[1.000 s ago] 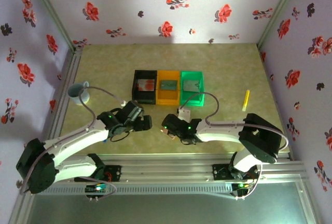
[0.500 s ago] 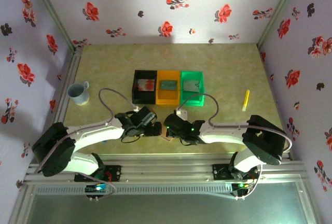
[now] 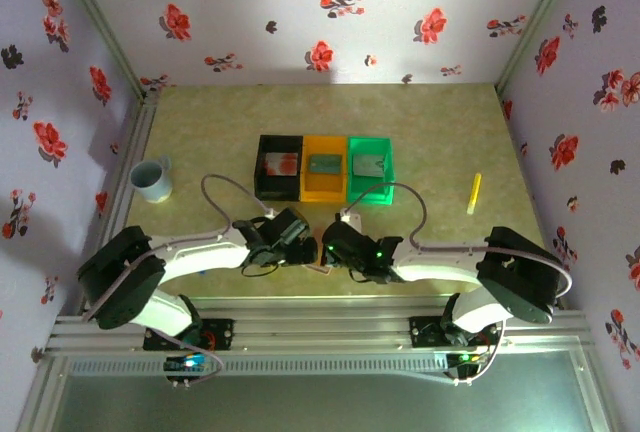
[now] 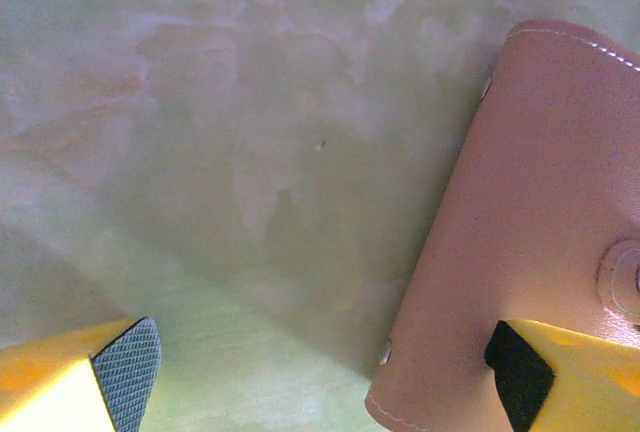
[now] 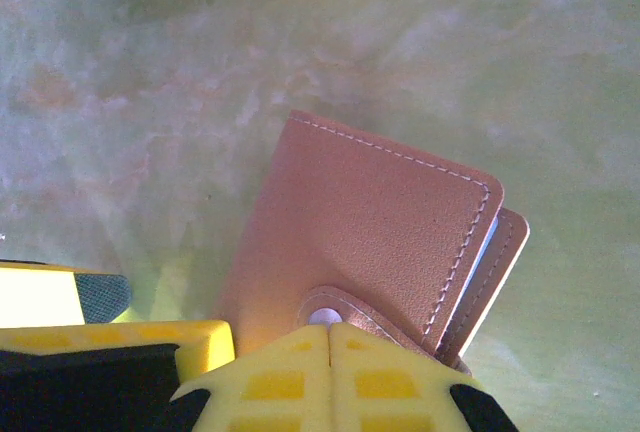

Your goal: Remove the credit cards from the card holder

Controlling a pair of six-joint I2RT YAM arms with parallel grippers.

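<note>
The card holder (image 5: 370, 232) lies folded shut on the table, pinkish-tan, its snap tab fastened. My right gripper (image 5: 330, 330) is shut, its yellow tips together right at the snap tab. A pale edge (image 5: 487, 252) shows between the covers; I cannot tell whether it is credit cards. My left gripper (image 4: 320, 377) is open beside the holder (image 4: 540, 202), one fingertip (image 4: 520, 372) over its cover, the other (image 4: 125, 372) over bare table. From above, both grippers (image 3: 300, 247) (image 3: 330, 249) meet near the front edge. A pale card with a red blotch (image 3: 282, 163) lies in the black bin (image 3: 262, 170).
An orange bin (image 3: 323, 190) and a green bin (image 3: 372, 192) stand next to the black one, each with a greyish item inside. A mug (image 3: 152, 180) sits far left. A yellow stick (image 3: 474, 193) lies at the right. Floral walls enclose the table.
My left arm has swung right and toward the front, bringing its gripper up against the card holder. The right gripper has stayed shut and shifted only slightly.
</note>
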